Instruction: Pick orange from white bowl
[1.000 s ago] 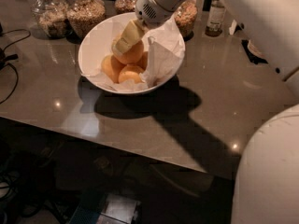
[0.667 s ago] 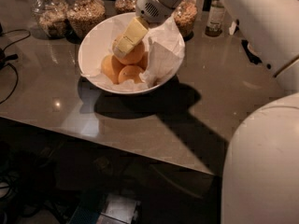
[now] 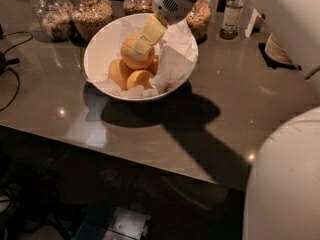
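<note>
4 oranges in white bowl w/ paper; fingers clamp top orange.

1. A glossy grey-brown stone worktop fills most of the view. Its near edge slants down from the left towards the right.
2. Along the far edge stand four clear glass jars of pale grain: one at the left, a second, a third and a fourth.
3. Towards the far right corner are a small clear bottle with a white label and a flat black mat.
4. Thin black cables lie at the left edge.
5. Small bright glints dot the worktop, and a broad dark shadow reaches towards the near edge.
6. Past the near edge the dark floor holds a grey boxy object too dim to identify.
7. The gripper hangs over the wide white bowl, near the far edge.
</note>
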